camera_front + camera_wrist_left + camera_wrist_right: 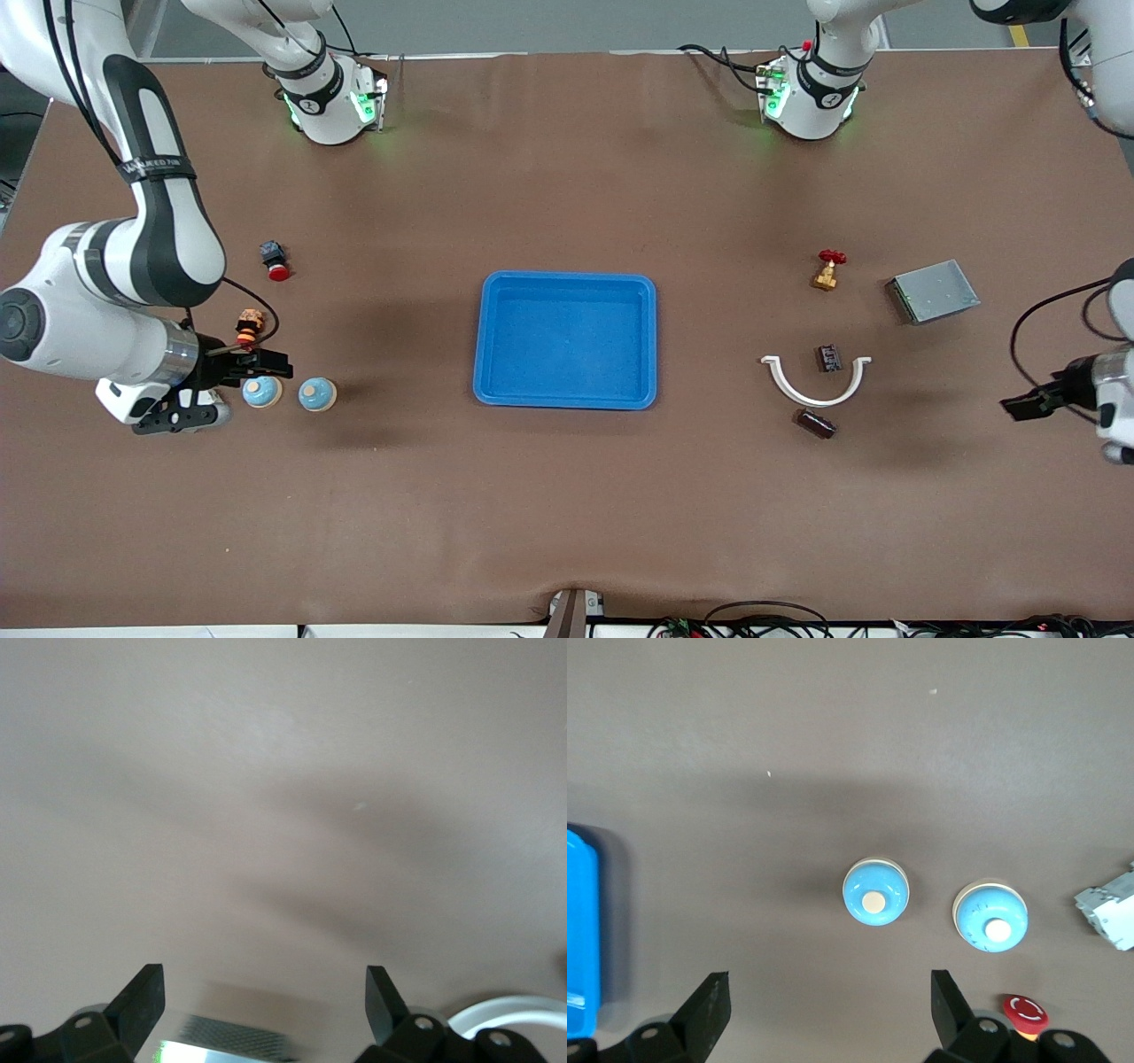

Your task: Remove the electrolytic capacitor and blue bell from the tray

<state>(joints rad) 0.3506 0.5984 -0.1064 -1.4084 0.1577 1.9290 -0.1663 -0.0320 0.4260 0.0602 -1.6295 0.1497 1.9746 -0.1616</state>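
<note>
Shallow bright blue plastic tray (567, 340) is sitting empty, so I'm just keeping both arms clear: right gripper (237, 376) spread wide by two blue dome bells (316, 393), left gripper (1023, 406) spread too, well away from the dark cylindrical capacitor (816, 423).

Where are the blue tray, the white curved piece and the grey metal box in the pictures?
blue tray (485, 337): front view, on its raised rim toward the right arm's end.
white curved piece (816, 399): front view, on the middle of its arc.
grey metal box (937, 289): front view, on its top face.
</note>
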